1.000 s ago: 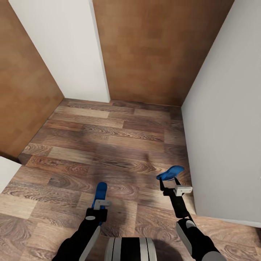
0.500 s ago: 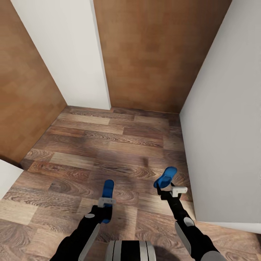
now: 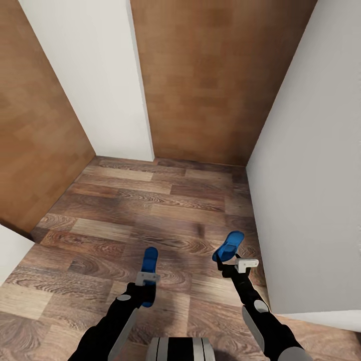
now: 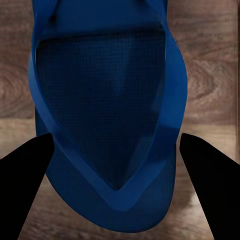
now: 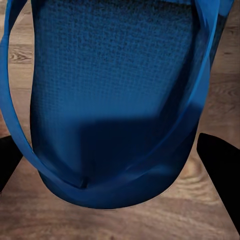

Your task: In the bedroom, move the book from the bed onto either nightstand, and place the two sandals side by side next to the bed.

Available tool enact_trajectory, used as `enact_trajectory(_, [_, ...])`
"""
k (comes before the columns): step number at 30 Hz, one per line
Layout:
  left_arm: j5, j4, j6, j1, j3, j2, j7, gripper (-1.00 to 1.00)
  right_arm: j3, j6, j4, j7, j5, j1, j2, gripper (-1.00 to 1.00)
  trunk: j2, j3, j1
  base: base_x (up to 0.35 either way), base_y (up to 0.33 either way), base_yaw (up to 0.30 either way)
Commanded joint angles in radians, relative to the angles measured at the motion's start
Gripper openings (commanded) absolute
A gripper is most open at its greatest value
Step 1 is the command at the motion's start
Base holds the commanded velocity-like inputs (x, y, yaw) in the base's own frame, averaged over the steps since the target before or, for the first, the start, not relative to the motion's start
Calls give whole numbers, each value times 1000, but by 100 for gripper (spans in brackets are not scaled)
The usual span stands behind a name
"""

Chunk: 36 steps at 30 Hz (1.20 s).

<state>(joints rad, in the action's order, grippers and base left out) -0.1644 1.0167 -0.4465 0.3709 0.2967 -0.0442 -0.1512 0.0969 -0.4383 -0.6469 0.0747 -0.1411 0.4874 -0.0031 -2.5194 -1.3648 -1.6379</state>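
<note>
At six o'clock, left gripper (image 3: 148,277) is clamping one sandal (image 3: 149,260), right gripper (image 3: 229,261) the other (image 3: 228,245); view is shifting, robot apparently travelling, bed yet unreached.

A wood-plank floor (image 3: 150,200) in grey-brown tones runs ahead into a narrow corner. A brown wooden door (image 3: 210,85) closes off the far end, with a white wall panel (image 3: 95,80) just beside it. Another brown wooden panel (image 3: 35,145) stands along one side, and a plain white wall (image 3: 311,175) lines the other. The light is soft and even.
</note>
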Motion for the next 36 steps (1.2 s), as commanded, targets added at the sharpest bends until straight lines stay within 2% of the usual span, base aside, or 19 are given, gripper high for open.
enact_trajectory(1, [-10,-1,-3,0,3,0,-9,-100,1,-3,2,7,-11,0,0,-100,0,3,1,0,0,0])
enact_trajectory(25, [-10,-4,3,-4,5,-2,-8,-100,1,-5,18,5,-11,0,0,-100,6,96,11,0,0,0])
enact_trajectory(36, [-10,-4,31,-6,5,-3,-8,-100,1,-5,19,6,-12,0,3,-100,8,139,16,0,0,0])
